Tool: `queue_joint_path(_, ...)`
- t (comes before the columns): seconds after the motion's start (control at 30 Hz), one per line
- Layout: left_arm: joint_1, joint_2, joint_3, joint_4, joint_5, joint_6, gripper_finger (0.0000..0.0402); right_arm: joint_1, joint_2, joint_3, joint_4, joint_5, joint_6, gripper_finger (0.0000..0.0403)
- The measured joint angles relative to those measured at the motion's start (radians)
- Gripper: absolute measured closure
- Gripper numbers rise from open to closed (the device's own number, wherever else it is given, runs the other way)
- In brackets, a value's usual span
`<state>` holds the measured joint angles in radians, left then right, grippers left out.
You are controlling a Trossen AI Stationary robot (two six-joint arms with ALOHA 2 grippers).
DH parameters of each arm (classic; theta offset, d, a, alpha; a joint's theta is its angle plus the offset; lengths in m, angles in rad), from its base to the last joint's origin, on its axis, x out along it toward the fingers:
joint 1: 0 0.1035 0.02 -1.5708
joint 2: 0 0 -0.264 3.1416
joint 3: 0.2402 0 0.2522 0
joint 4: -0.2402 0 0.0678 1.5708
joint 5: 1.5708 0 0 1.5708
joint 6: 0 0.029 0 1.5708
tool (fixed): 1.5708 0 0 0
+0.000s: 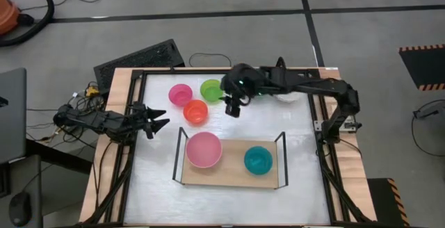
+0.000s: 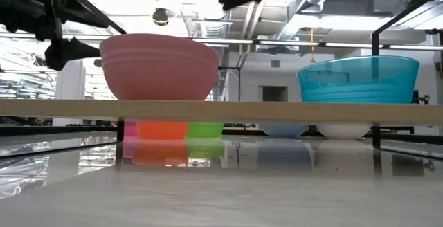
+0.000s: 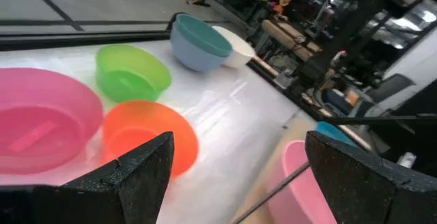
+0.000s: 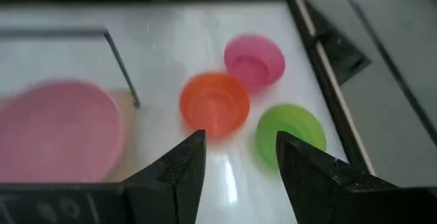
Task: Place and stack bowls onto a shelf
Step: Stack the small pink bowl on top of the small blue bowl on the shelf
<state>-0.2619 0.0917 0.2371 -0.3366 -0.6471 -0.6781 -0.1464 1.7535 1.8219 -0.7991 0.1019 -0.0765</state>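
Note:
A large pink bowl (image 1: 204, 149) and a teal bowl (image 1: 258, 160) stand on the light-wood shelf board (image 1: 233, 176). A small pink bowl (image 1: 181, 94), a green bowl (image 1: 211, 89) and an orange bowl (image 1: 195, 111) stand close together on the white table behind the shelf. A blue bowl (image 3: 198, 43) and a white bowl (image 3: 235, 46) stand farther right, mostly hidden under the right arm in the high view. My right gripper (image 1: 233, 107) hangs open and empty above the table, just right of the orange and green bowls. My left gripper (image 1: 160, 122) is open and empty, left of the orange bowl.
Thin black wire frames (image 1: 179, 155) rise at the shelf's two short ends. A black frame (image 1: 139, 75) borders the table. The board has bare wood between and in front of the two bowls. The white table is bare in front of the shelf (image 1: 229, 204).

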Motion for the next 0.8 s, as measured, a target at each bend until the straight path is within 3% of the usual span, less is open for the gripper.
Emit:
queue_joint_path(0.17, 0.02, 0.037, 0.007, -0.032, -0.078, -0.031, 0.0086, -0.075, 0.085, -0.002, 0.012, -0.132, -0.025, 0.02)
queue_joint_path(0.3, 0.09, 0.131, 0.091, -0.059, -0.085, 0.038, 0.0086, -0.098, 0.103, -0.002, -0.036, -0.231, -0.022, 0.02)
queue_joint_path(0.53, 0.296, 0.454, 0.337, -0.277, -0.049, 0.285, 0.0105, -0.091, 0.085, -0.001, -0.049, -0.236, -0.029, 0.02)
queue_joint_path(0.63, 0.414, 0.599, 0.413, -0.339, 0.075, 0.482, 0.012, -0.09, 0.066, 0.0, -0.042, -0.236, -0.029, 0.02)
queue_joint_path(0.8, 0.633, 0.774, 0.468, -0.367, 0.376, 0.729, 0.0131, -0.083, 0.067, -0.001, -0.048, -0.236, -0.029, 0.02)
